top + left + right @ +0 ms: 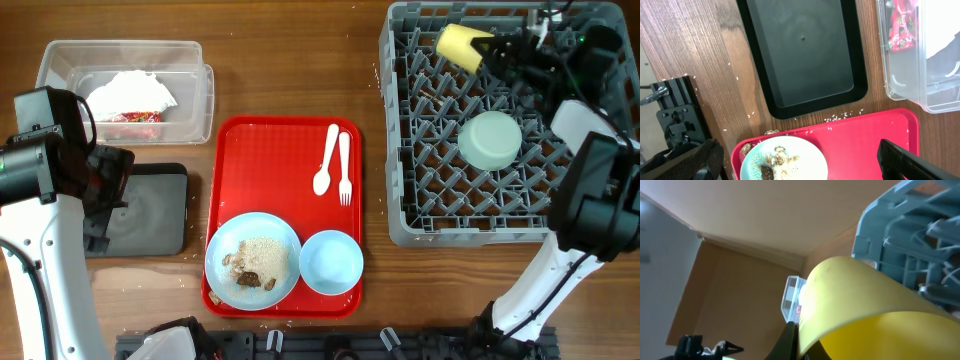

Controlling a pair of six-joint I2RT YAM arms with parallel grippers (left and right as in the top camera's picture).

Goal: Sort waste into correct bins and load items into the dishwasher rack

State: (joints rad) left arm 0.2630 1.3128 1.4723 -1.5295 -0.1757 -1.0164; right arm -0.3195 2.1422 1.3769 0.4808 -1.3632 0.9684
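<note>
Right gripper [497, 52] clenched on yellow cup [460, 45], smooth and rounded, tipped sideways over far part of grey peg-grid rack [392, 120], right of red tray [270, 170]. Round mint bowl [490, 138] in rack. Left gripper [799, 146] released, jaws wide, above matte black tray [150, 215], left of red tray. On red tray: pale plate [225, 250] with grainy rice [265, 255], blue bowl [331, 262], white plastic spoon [325, 165], fork [345, 170]. Crumpled napkin [130, 92] and wrappers [130, 117] in clear tub [120, 50], beyond black tray.

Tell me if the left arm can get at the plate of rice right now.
Probably yes. The left gripper is open by the black tray, the plate lies close by on the red tray, and nothing stands between them.
</note>
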